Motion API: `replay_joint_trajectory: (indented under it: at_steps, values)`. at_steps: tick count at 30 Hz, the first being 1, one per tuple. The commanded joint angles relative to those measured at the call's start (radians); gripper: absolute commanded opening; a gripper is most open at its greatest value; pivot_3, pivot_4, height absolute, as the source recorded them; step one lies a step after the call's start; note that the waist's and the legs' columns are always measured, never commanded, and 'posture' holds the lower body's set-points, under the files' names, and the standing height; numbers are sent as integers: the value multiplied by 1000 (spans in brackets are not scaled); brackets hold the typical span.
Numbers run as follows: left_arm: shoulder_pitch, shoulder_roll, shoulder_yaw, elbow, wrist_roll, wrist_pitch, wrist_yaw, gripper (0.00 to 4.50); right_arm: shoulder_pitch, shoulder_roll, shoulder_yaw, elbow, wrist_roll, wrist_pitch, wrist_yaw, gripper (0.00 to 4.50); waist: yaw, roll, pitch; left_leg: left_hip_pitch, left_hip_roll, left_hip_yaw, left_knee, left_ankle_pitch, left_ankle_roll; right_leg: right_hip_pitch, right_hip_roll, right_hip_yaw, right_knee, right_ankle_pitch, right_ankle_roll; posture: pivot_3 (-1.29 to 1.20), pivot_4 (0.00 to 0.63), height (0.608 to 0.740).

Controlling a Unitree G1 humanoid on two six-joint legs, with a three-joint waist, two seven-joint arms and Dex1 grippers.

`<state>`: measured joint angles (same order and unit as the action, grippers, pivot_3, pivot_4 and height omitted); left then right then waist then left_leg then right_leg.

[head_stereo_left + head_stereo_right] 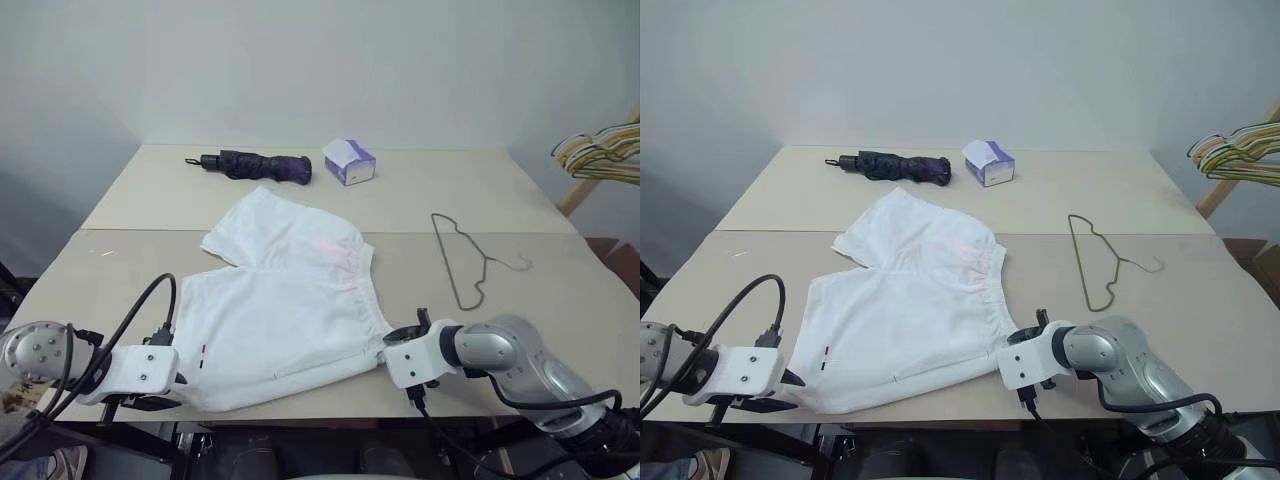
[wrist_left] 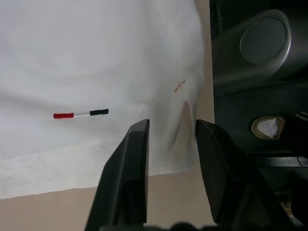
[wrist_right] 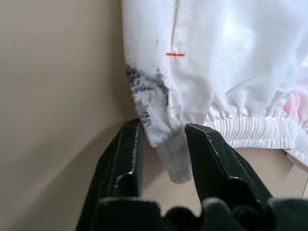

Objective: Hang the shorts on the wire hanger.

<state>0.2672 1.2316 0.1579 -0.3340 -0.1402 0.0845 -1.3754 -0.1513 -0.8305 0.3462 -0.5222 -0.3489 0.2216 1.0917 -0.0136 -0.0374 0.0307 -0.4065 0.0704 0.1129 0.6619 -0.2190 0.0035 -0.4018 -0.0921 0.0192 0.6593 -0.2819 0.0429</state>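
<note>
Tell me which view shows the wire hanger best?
The left eye view: the wire hanger lies whole on the table, right of the shorts. The right eye view shows the same. Both wrist views face the shorts.

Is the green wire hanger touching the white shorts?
Apart. In the left eye view, the wire hanger lies to the right of the shorts, with a strip of bare table between them.
</note>
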Motion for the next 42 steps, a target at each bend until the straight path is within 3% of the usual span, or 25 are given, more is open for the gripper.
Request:
replay_joint_trajectory:
  at_steps: [1,3,6,12,15,19,24,32,35,42]
  values:
    - [-89,27,77,30,-78,-1,-37,2796,-68,65,-174,-90,179,282,20,3046,0,0,0,0,0,0,0,0,0,0,0,0,0,0,0,15,0,740]
    - [-162,-3,88,50,-143,17,-35,3451,-135,106,-250,-55,223,459,-15,3742,0,0,0,0,0,0,0,0,0,0,0,0,1,0,0,12,0,740]
    - [-267,-73,73,63,-204,47,13,4431,-243,186,-349,47,244,656,-142,3748,0,0,0,1,0,0,0,0,0,1,0,0,0,1,0,1,0,740]
    - [-476,-245,-81,24,-178,130,155,4474,-481,293,-431,426,261,896,-361,3748,-1,0,0,-4,-1,0,0,0,0,1,0,0,3,2,-1,-11,0,740]
    - [-511,-296,-123,-6,-180,167,197,4474,-567,324,-428,652,239,871,-483,3748,-11,0,0,-5,-1,0,0,1,0,0,0,1,4,2,-1,-8,0,740]
    - [-520,-344,-128,-30,-206,181,229,4474,-618,332,-419,848,273,798,-526,3748,-27,0,0,-8,-2,-1,0,1,0,-1,1,1,4,2,-1,7,0,740]
    - [-514,-391,-111,-61,-269,202,246,4474,-622,332,-377,959,296,752,-513,3748,-34,0,0,-8,-2,-2,0,1,0,-1,1,1,4,2,0,21,0,740]
    - [-494,-389,-123,-76,-261,193,254,4474,-602,324,-363,1016,338,788,-520,3748,-32,1,0,-7,-2,-3,0,1,0,-1,1,1,4,2,0,16,0,740]
    - [-509,-392,-130,-72,-257,188,253,4500,-591,323,-357,1027,341,791,-536,3186,-32,1,0,-7,-2,-3,0,1,0,0,1,1,4,2,0,13,0,740]
    - [-533,-399,-150,-53,-242,172,247,4500,-569,326,-399,997,367,812,-586,741,-32,1,0,-7,-2,-3,0,1,0,0,1,1,4,2,0,-10,0,740]
